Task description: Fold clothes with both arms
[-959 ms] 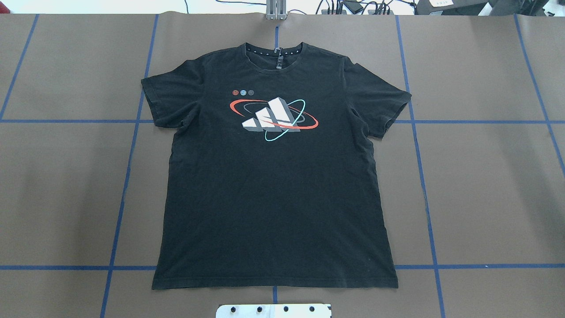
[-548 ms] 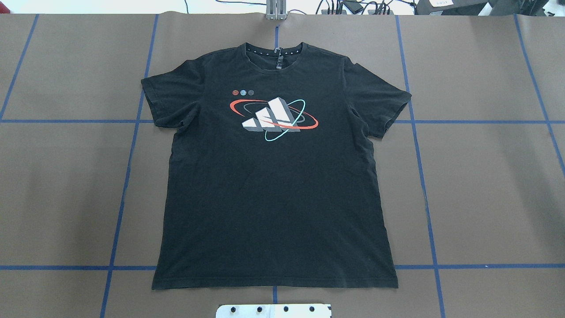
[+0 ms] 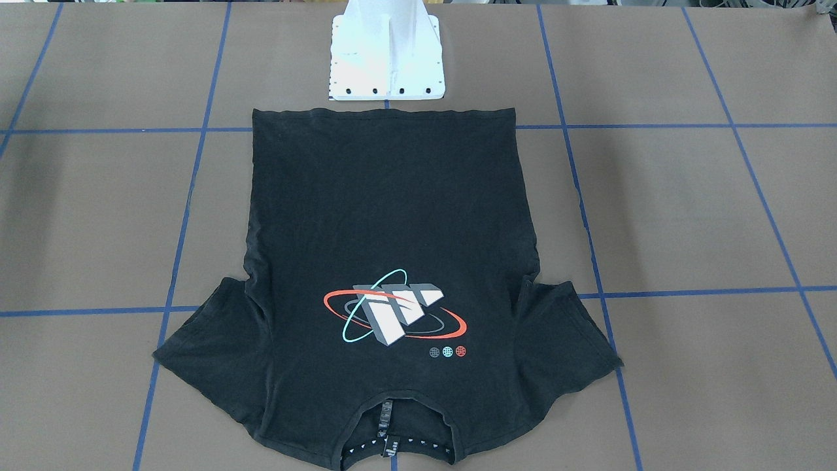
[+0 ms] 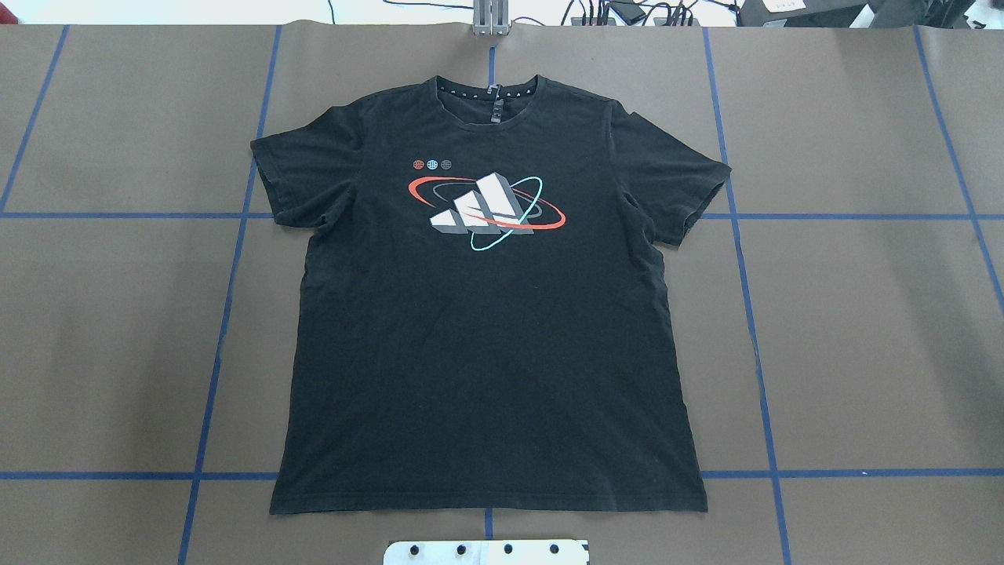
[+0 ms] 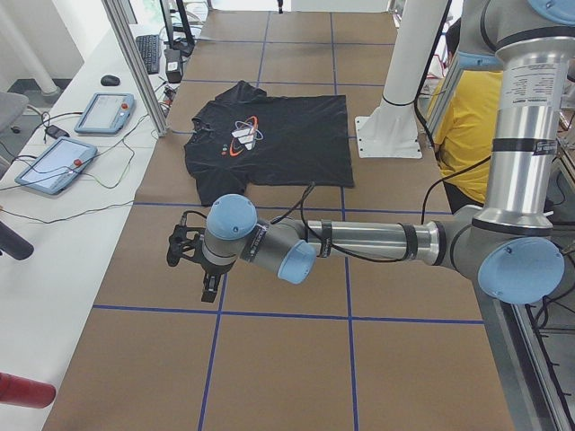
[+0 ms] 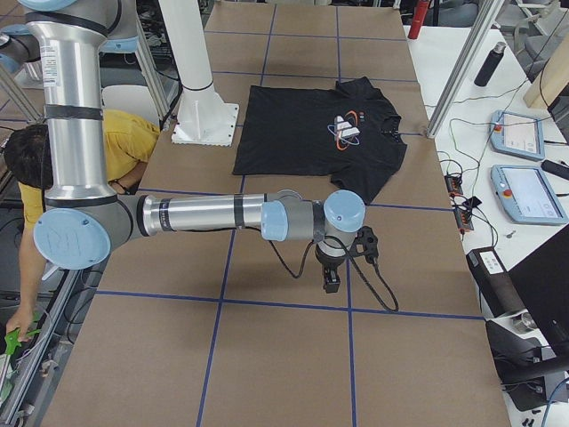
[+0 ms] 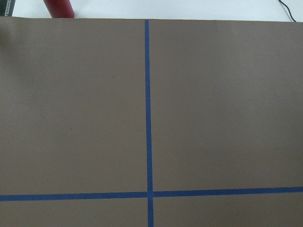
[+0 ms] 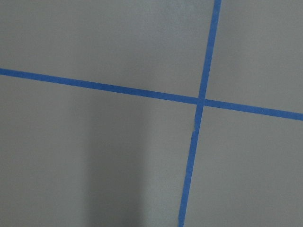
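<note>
The black T-shirt lies flat and face up in the middle of the brown table, sleeves spread, collar at the far edge from the robot. Its orbit logo sits on the chest. It also shows in the other views: T-shirt, T-shirt, T-shirt. Neither arm is over it. My left gripper hangs above bare table well off the shirt's side. My right gripper hangs likewise on the opposite side. I cannot tell whether either one is open or shut.
The white pedestal base stands just behind the shirt's hem. Blue tape lines grid the table. A person in a yellow shirt is behind the robot. Tablets and cables lie on the side bench. A red cylinder sits past the table's end.
</note>
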Robot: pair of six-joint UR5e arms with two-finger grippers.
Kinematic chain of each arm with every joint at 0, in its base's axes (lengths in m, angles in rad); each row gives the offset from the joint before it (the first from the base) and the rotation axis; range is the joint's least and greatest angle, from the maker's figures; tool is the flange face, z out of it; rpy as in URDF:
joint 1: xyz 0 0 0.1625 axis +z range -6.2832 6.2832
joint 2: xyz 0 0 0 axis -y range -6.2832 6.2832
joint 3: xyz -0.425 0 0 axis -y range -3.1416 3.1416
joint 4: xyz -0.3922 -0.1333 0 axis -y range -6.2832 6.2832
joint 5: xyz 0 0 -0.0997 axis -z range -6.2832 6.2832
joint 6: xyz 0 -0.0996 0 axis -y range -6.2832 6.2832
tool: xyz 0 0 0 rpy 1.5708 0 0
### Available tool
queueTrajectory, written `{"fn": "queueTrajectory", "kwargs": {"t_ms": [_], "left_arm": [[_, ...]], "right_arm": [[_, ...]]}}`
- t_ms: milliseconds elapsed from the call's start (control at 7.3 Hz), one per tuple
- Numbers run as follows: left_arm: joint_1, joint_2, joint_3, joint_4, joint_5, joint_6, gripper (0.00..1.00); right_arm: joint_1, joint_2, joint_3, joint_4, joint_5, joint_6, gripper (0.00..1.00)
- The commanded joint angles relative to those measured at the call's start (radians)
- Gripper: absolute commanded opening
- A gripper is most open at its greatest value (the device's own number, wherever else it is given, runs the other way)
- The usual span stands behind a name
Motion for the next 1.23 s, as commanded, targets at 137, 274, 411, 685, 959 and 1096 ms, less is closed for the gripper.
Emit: {"fn": "queueTrajectory", "kwargs": {"t_ms": [137, 274, 411, 685, 959, 1096], "left_arm": [[0.002, 0.034, 0.005, -0.013, -0.017, 0.009, 1.00], [0.002, 0.034, 0.005, -0.013, -0.018, 0.009, 1.00], [0.004, 0.032, 0.002, -0.033, -0.021, 0.006, 1.00], [0.005, 0.032, 0.000, -0.048, -0.081, 0.001, 1.00], [0.007, 0.034, 0.011, -0.119, -0.081, 0.001, 1.00], [0.007, 0.034, 0.009, -0.143, -0.081, -0.003, 1.00]], "right_arm": [[-0.075, -0.018, -0.007, 0.156, 0.012, 0.043, 1.00], [-0.188, -0.003, -0.006, 0.236, -0.015, 0.167, 1.00], [-0.301, 0.040, -0.023, 0.379, -0.137, 0.342, 1.00], [-0.457, 0.286, -0.237, 0.592, -0.225, 0.854, 1.00], [-0.471, 0.492, -0.501, 0.811, -0.224, 1.064, 1.00], [-0.477, 0.525, -0.593, 0.920, -0.224, 1.144, 0.99]]}}
